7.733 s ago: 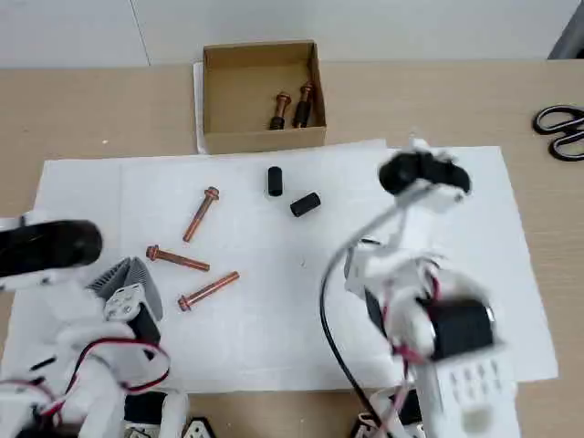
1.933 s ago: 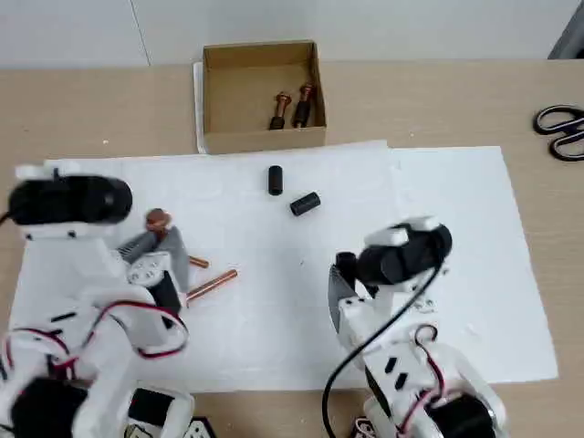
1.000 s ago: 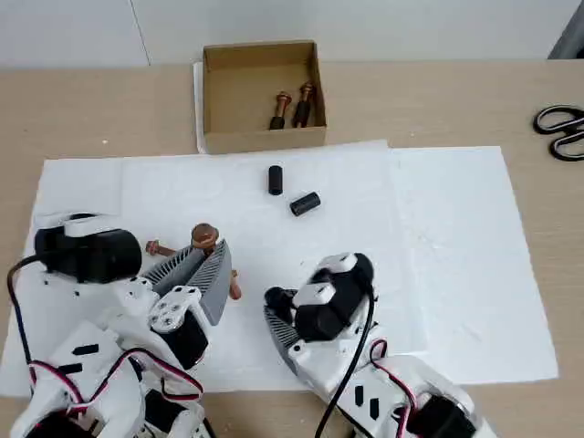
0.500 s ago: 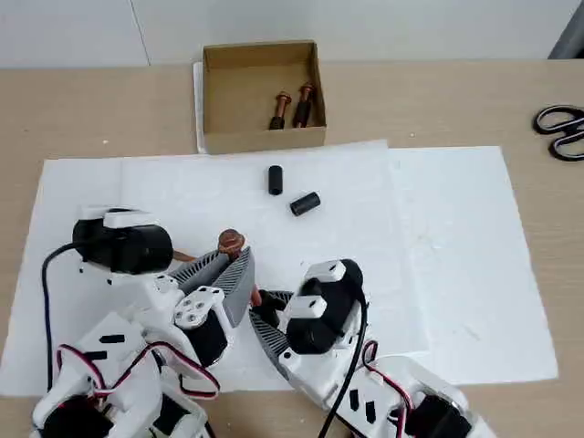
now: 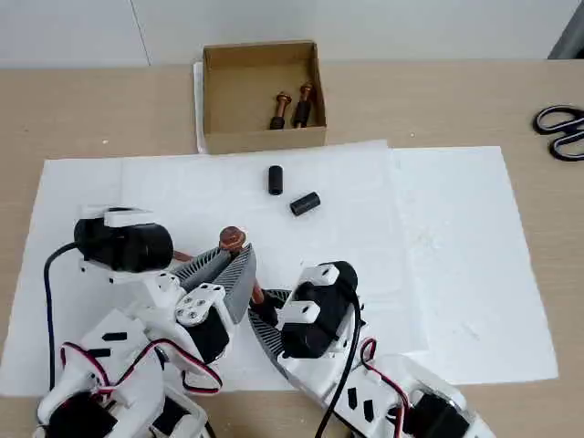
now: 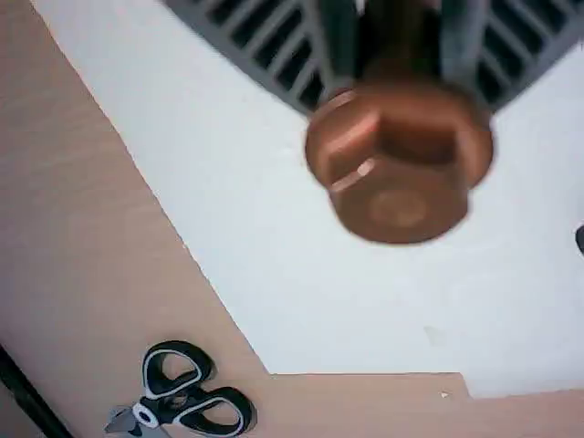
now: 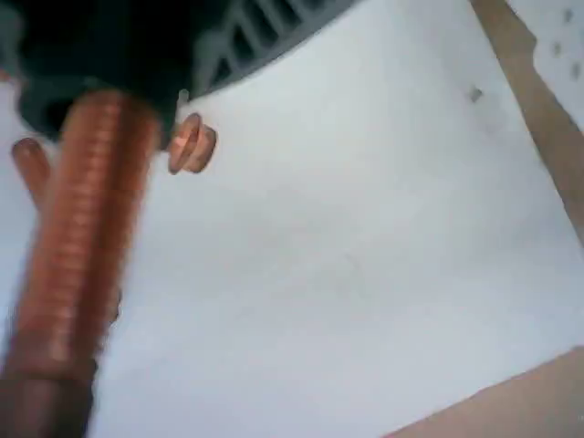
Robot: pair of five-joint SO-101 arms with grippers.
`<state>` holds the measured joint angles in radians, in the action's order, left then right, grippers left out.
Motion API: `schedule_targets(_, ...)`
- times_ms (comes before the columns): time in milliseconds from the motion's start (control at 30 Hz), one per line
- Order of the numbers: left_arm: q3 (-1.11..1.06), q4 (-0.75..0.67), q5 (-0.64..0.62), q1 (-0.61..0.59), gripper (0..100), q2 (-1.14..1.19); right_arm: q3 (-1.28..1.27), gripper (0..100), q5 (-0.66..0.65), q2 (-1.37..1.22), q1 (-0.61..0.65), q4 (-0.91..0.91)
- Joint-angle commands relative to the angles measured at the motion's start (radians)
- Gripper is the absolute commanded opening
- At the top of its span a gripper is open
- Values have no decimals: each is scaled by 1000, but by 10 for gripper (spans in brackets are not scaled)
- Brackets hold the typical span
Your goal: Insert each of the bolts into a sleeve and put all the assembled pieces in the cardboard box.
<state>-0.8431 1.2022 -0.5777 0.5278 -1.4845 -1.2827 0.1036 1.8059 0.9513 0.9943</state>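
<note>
The bolt (image 5: 232, 239) is pinched by its shaft in the left gripper (image 5: 235, 260) over the near part of the paper (image 5: 438, 237), tilted steeply, head up and threaded end angled down into the black sleeve (image 7: 82, 55) clamped in the right gripper (image 5: 265, 315), with two more sleeves (image 5: 275, 180) left loose out by the cardboard box (image 5: 260, 139).

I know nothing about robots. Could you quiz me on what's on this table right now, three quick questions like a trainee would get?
1. How many assembled pieces lie in the cardboard box?
2. True or false: the left hand is empty.
3. Where do the two loose black sleeves lie? A) in the box B) on the white paper C) beside the scissors

Key: 1. Two. 2. False: it grips a copper bolt, whose threaded end meets what looks like a black sleeve in the right hand. 3. B.
</note>
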Motion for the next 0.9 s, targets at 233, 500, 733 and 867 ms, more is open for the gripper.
schedule_targets(233, -48, -48, 40, -54, 6, 0, 71, 4, -11, 8, 7, -27)
schedule_targets(500, -64, -44, 35, -34, 6, 0, 72, 4, -11, 7, 7, -27)
schedule_targets(733, 1, 86, 38, 25, 6, -2, 72, 4, -12, 7, 2, -33)
schedule_targets(867, 58, 169, 81, 25, 6, -2, 72, 4, -12, 5, 2, -35)
